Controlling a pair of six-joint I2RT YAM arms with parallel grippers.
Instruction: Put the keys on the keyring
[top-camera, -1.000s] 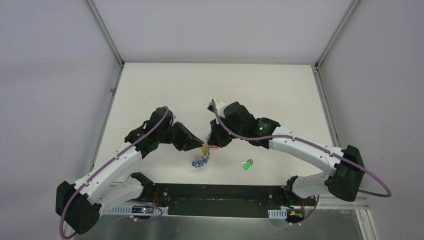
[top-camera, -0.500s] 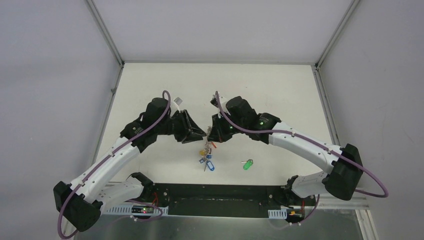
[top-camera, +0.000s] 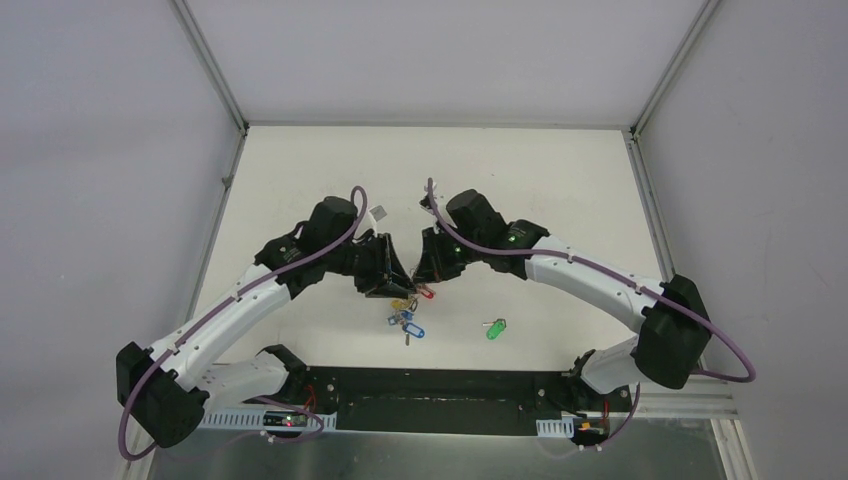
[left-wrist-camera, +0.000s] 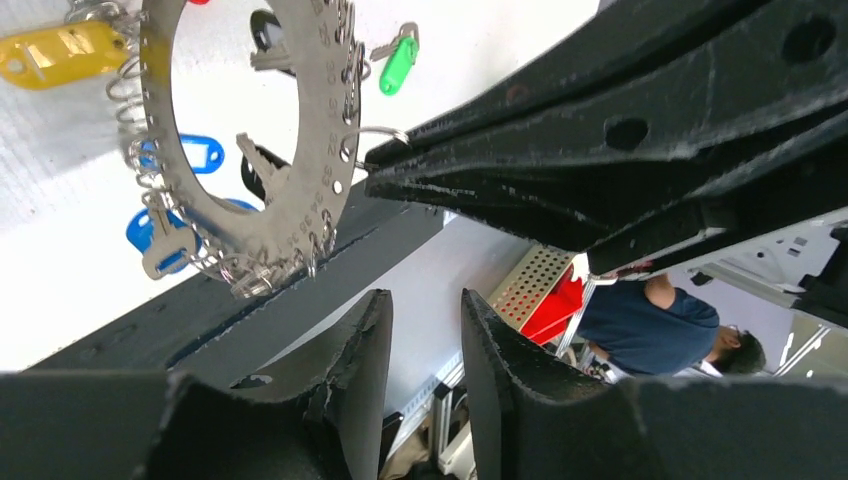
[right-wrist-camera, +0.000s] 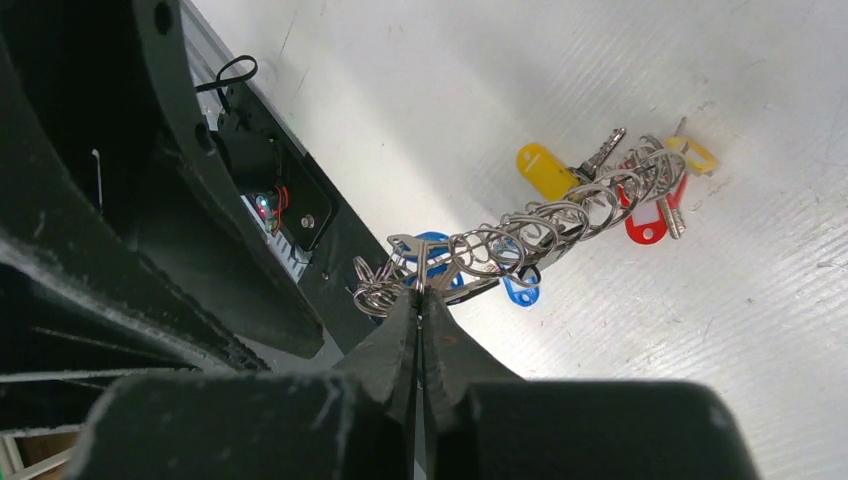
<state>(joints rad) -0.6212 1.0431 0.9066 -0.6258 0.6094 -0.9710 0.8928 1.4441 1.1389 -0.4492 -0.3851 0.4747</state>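
Keyring (right-wrist-camera: 520, 235) pinched in right claw (right-wrist-camera: 420, 296) — left claw (left-wrist-camera: 427, 305) (parted) beside.

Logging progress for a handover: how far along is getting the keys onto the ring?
Done, apparently: a blue-tagged key hangs in the bunch on the large silvery metal keyring. In hand: the right gripper is shut on that ring; the left gripper is open and empty beside it. Left: the green-tagged key lies alone on the white table, not yet threaded.
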